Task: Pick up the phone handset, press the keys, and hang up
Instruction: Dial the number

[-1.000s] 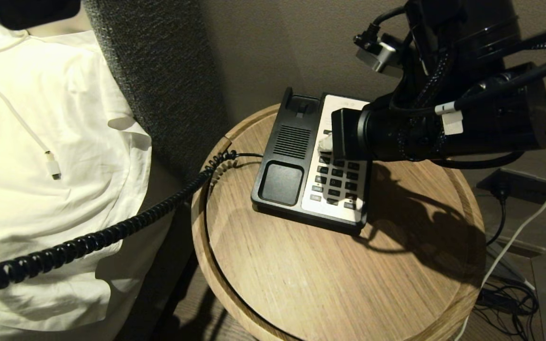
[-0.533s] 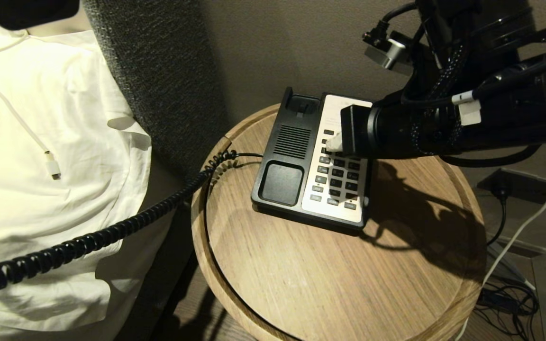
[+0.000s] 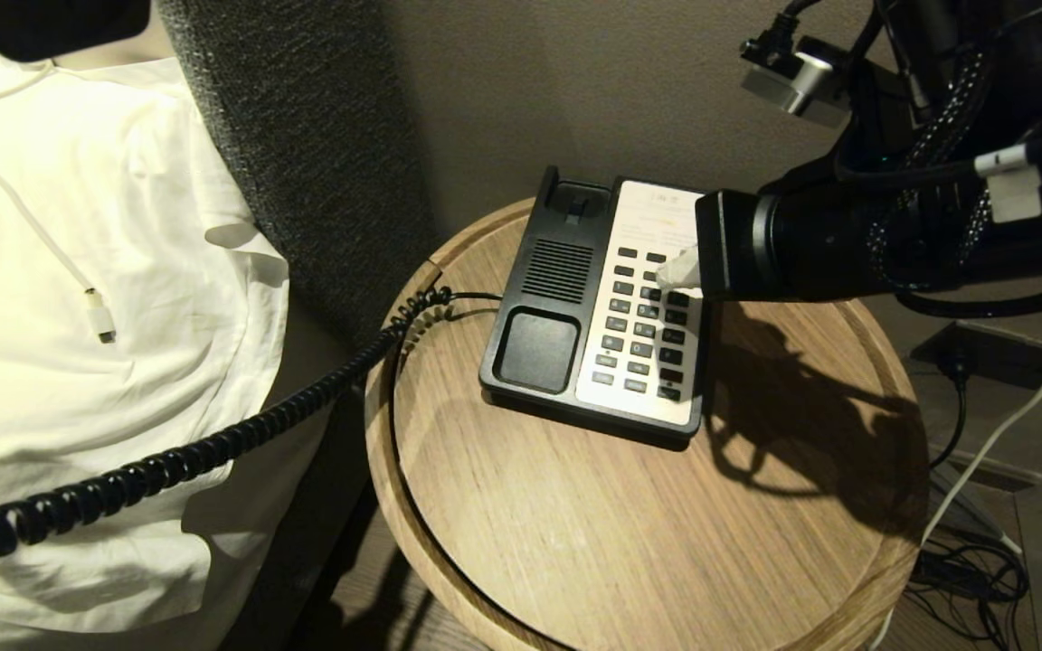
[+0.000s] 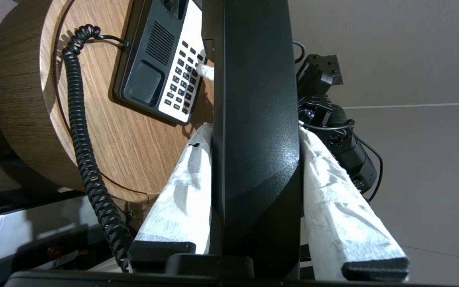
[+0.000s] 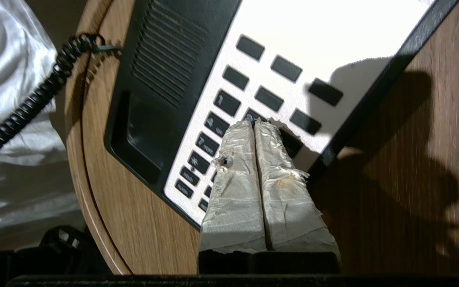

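Head looks down; both wrist views share the phone base [image 3: 593, 316].

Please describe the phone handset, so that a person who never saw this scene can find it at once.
Start at the round wooden table with the phone base, whose cradle is empty. Follow the coiled cord off the table, past the white cloth. It leads toward the phone handset, a glossy black bar clamped in the left tool.

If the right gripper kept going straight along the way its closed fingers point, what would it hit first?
Most likely the keys: the right gripper points at the keypad's upper rows, fingertips over it; contact isn't clear.
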Tool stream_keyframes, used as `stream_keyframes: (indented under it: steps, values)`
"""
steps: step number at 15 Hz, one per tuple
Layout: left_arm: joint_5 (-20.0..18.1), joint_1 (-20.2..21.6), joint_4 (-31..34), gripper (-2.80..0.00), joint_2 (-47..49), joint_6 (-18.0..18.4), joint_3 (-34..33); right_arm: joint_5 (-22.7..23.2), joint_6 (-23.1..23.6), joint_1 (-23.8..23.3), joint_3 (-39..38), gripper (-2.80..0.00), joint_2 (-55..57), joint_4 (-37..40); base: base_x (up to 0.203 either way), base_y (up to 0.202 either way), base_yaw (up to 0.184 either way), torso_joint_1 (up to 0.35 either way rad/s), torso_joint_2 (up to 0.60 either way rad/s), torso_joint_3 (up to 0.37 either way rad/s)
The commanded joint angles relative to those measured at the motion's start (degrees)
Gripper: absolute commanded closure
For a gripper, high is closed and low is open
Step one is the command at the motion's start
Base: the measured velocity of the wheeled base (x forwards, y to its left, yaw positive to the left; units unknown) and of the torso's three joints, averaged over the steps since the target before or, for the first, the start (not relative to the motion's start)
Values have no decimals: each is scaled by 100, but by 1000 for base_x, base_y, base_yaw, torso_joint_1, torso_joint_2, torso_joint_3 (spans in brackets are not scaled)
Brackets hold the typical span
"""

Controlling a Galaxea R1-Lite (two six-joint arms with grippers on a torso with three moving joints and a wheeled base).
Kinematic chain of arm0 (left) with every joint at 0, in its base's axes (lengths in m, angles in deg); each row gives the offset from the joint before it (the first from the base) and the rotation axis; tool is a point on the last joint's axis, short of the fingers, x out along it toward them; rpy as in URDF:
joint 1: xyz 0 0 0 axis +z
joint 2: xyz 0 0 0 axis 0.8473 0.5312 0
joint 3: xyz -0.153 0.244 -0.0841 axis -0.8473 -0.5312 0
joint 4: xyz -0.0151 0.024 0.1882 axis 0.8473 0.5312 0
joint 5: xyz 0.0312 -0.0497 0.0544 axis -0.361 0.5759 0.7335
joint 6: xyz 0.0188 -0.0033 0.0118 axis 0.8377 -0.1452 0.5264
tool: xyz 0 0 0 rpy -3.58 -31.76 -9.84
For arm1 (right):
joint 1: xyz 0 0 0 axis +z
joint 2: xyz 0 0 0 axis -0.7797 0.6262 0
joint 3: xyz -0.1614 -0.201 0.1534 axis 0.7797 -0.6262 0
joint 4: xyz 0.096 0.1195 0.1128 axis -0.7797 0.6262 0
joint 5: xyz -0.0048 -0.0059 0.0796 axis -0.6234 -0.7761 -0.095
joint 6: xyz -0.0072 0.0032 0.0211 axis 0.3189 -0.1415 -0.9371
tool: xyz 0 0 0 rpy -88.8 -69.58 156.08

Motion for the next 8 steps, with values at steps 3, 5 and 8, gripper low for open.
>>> stream_keyframes:
  steps: [3, 5, 8]
  values:
    - [5, 0, 19, 0, -7, -29, -3, 20, -117, 19, -6, 0, 2, 286, 0, 0, 0, 0, 0, 0]
    - [5, 0, 19, 0, 2, -29, 6, 29, -118, 19, 17, 0, 70, 312, 0, 0, 0, 0, 0, 0]
    - [5, 1, 19, 0, -8, -29, -1, 29, -123, 26, 47, 0, 117, 292, 0, 0, 0, 0, 0, 0]
